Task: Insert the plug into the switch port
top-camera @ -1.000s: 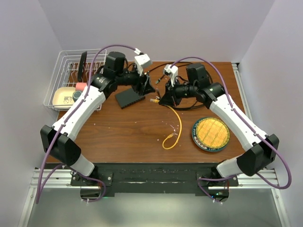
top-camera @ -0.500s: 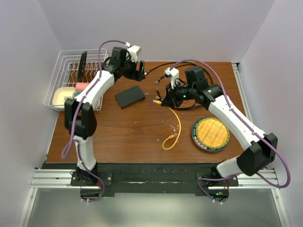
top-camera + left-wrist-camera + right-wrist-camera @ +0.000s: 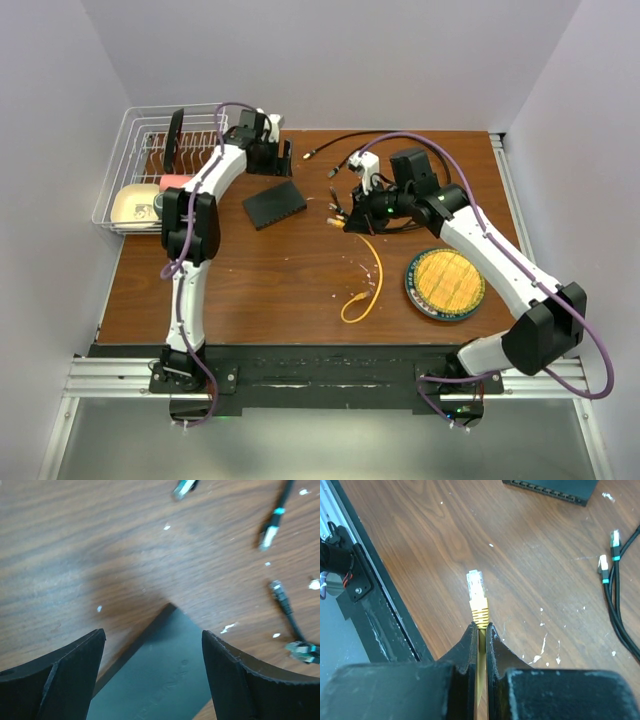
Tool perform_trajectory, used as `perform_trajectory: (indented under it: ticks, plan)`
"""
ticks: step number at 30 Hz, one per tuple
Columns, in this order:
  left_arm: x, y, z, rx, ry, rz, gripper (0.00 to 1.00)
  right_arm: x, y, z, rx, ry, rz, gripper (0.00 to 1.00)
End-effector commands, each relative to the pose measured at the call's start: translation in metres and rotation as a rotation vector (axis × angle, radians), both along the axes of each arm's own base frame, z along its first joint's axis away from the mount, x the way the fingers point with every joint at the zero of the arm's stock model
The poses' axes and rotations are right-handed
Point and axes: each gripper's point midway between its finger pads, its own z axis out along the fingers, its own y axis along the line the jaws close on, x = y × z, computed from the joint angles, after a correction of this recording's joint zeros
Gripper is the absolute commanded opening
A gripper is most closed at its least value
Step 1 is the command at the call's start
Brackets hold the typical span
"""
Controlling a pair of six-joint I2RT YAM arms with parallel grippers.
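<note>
- Brown wood-grain tabletop [image 3: 280, 280]: the work sits at its far half, and you have bare wood between plug and ports to line up on.
- Small flat matte-black switch box [image 3: 274, 204]: it lies flat on the tabletop, left of centre. In the right wrist view its row of sockets [image 3: 555, 490] faces your right arm.
- Left tool [image 3: 152, 635]: it hangs over the switch's far corner with fingers spread wide, gripping nothing. Judged from here, you would do well to bring it down and steady the box, since a light case is likely to slide under the push.
- Right tool [image 3: 480, 626]: its fingers are pressed together, pinching the clear-tipped yellow plug [image 3: 476, 584] by its yellow boot, with the tip jutting free.
- The plug is off the wood, well apart from the switch and aimed to one side of the sockets. Turn it square to one port, match the latch side, then go straight in and slowly.
- Lettering: faint raised marks show on the switch's top [image 3: 172, 669], too dim to read. No brand is legible anywhere.
</note>
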Motion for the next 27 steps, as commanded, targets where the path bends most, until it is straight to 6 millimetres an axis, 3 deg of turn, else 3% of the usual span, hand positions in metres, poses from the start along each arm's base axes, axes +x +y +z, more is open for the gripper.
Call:
perform_trajectory:
  ticks: [1, 2, 3, 5, 9, 15, 21, 27]
  plan:
    - [-0.017, 0.008, -0.015, -0.022, 0.064, 0.02, 0.82, -0.001, -0.004, 0.013, 0.021, -0.04, -0.032, 0.0]
    - [-0.019, 0.008, -0.012, -0.026, 0.053, 0.023, 0.82, 0.0, -0.004, 0.012, 0.017, -0.037, -0.036, 0.0]
    - [-0.031, 0.009, -0.025, -0.023, 0.088, 0.02, 0.82, 0.002, -0.004, 0.01, 0.013, -0.036, -0.049, 0.0]
    - [-0.035, 0.01, -0.024, -0.035, 0.085, 0.022, 0.82, 0.007, -0.004, 0.01, 0.008, -0.035, -0.071, 0.0]
    - [-0.063, 0.013, -0.044, -0.041, 0.158, 0.03, 0.81, 0.011, 0.0, 0.006, 0.028, -0.012, -0.091, 0.0]
    - [-0.097, 0.009, -0.048, -0.105, 0.195, 0.039, 0.79, 0.021, 0.007, -0.006, 0.027, -0.03, -0.129, 0.0]
    - [-0.12, -0.001, -0.042, -0.178, 0.2, 0.002, 0.77, 0.017, 0.028, -0.032, -0.017, -0.056, -0.099, 0.0]
    - [-0.138, -0.029, -0.038, -0.215, 0.179, -0.122, 0.76, 0.028, 0.042, -0.068, -0.07, -0.067, -0.097, 0.0]
